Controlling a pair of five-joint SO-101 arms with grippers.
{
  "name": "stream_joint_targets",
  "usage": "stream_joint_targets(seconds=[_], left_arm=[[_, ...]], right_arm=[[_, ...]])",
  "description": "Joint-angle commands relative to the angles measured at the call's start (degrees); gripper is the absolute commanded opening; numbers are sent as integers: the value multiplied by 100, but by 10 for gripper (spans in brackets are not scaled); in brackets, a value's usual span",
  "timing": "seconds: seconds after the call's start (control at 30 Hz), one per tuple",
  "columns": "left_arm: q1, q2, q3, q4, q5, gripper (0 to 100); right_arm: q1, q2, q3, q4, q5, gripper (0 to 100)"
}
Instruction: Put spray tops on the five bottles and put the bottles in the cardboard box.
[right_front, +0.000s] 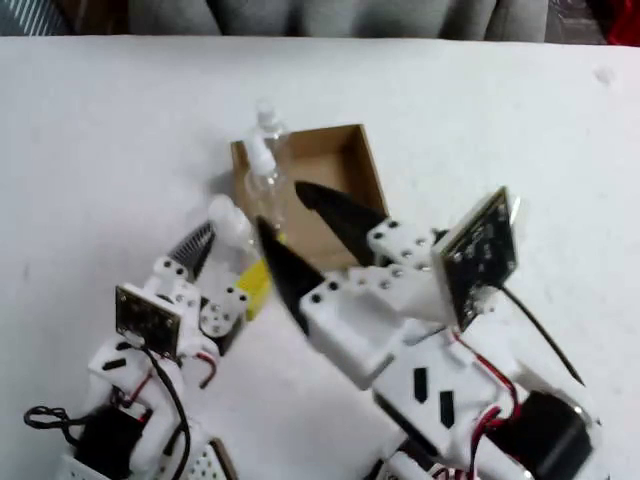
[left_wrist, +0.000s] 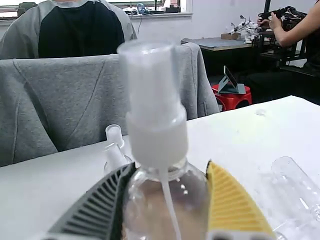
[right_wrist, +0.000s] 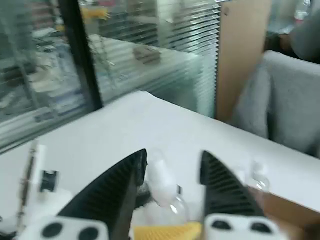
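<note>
Bottle (left_wrist: 161, 210) (spray top (left_wrist: 152, 100) on) is sitting clamped in the left gripper (left_wrist: 170, 168); the right gripper (right_front: 280, 206) is hanging open by the cardboard box (right_front: 342, 160).

Cardboard box (right_front: 338, 160) mid-table, spray bottles (right_front: 264, 170) at its left edge.
Left and nearer: another bottle (right_front: 231, 224) in the left gripper (right_front: 232, 246).

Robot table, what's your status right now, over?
Left gripper shut on spray bottle, spray top on. Right gripper open, over cardboard box, possibly in the way. Another capped bottle in the box.
</note>
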Motion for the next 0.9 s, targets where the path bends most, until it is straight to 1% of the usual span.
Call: stream_joint_targets(seconds=[0.0,0.07,0.13,0.23,0.33,0.47,0.6,0.7,0.8,0.87], left_arm=[[-75,-75,18,-334,114,20],[-75,-75,273,-765,123,20],[-127,-75,677,-1354,123,20],[-400,-75,1231,-2215,123,20],[-629,-75,1495,-2673,123,20],[-637,-66,1565,-2910,123,20],[-664,-66,1565,-3349,123,20],[-664,-4,1530,-3349,123,20],[-664,453,1433,-3516,123,20],[-664,910,1301,-3868,123,20]], right_arm=[[523,48,-229,514,53,39],[725,48,-229,848,97,44],[875,48,-220,1130,97,17],[1095,48,70,1464,105,17],[1332,48,712,1464,105,15],[1631,48,1741,936,105,15],[1930,48,2637,338,105,15],[2167,48,3138,48,105,15],[2475,48,3508,-277,105,15],[2642,48,3736,-558,114,15]])
